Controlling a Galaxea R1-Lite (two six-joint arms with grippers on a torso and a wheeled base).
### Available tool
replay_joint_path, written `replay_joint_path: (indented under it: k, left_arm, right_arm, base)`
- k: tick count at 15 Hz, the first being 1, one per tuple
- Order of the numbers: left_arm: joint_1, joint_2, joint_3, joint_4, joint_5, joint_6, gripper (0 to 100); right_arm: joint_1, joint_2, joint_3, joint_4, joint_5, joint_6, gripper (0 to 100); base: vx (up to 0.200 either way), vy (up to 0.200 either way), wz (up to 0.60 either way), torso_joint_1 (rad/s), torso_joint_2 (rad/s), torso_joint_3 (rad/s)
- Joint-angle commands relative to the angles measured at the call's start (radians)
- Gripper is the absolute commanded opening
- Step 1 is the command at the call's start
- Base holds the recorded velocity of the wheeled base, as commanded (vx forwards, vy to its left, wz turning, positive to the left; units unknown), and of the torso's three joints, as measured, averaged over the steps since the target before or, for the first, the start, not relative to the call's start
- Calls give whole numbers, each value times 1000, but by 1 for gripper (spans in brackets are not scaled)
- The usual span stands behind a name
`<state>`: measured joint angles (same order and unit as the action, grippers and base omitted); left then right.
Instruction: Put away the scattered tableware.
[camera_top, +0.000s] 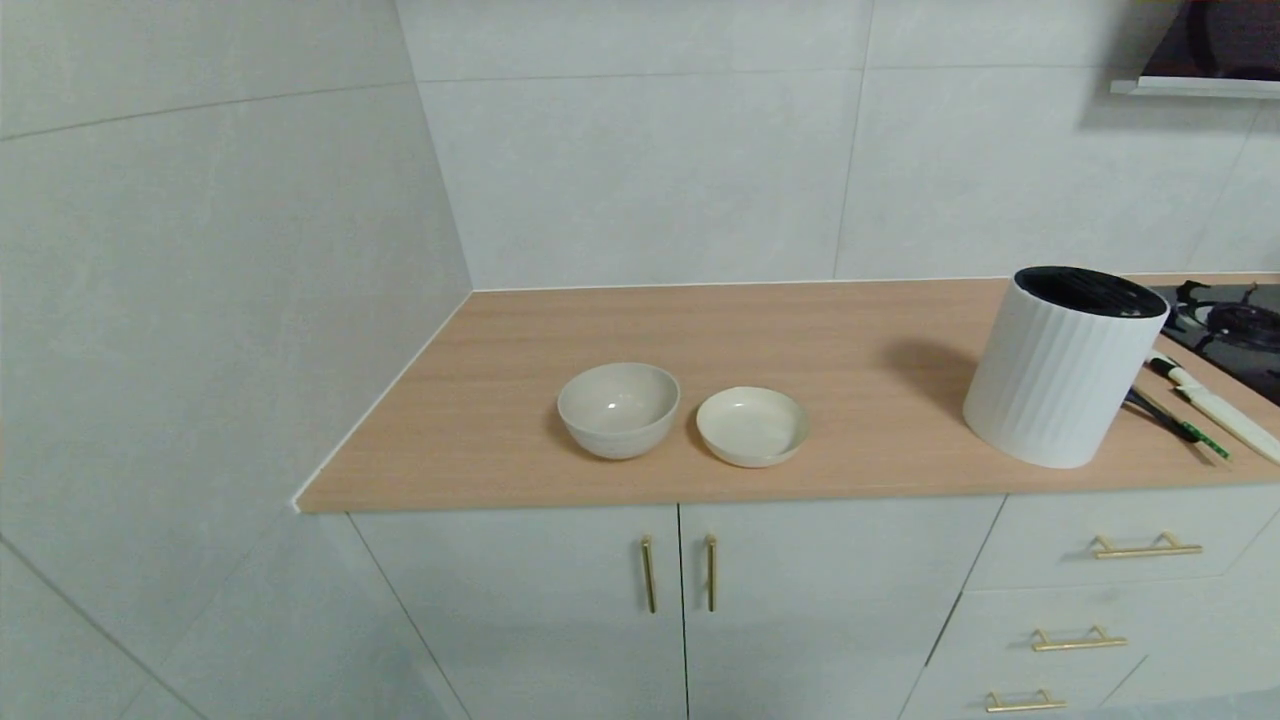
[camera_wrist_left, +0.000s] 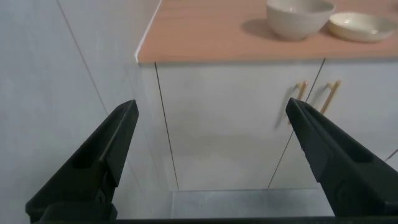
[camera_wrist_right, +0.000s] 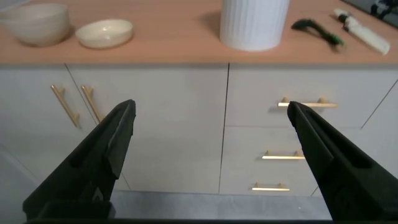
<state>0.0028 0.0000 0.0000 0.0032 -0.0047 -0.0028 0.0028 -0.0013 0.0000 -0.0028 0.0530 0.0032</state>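
Note:
A deep cream bowl and a shallower cream bowl sit side by side near the front edge of the wooden countertop. A tall white ribbed holder with a dark opening stands to the right, with a white-handled knife and a black-and-green utensil lying beside it. My left gripper hangs open below counter height, facing the cabinet doors, with the deep bowl and the shallow bowl above it. My right gripper is open too, low before the drawers; the holder is up ahead.
Tiled walls close off the left and back of the counter. A gas hob lies at the far right, with a hood above it. Below the counter are two cabinet doors with gold handles and a stack of drawers.

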Motion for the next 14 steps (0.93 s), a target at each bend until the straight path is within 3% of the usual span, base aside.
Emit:
replay_joint_path:
  k: [1, 10, 14]
  left_arm:
    - [0, 0, 0, 0, 0, 0, 100]
    - [0, 0, 0, 0, 0, 0, 100]
    - [0, 0, 0, 0, 0, 0, 100]
  right_arm:
    - [0, 1, 0, 0, 1, 0, 100]
    - [0, 1, 0, 0, 1, 0, 100]
    - [0, 1, 0, 0, 1, 0, 100]
  base:
    - [0, 0, 0, -212, 486, 251]
    - [0, 0, 0, -28, 61, 34]
    - [0, 0, 0, -173, 395, 229]
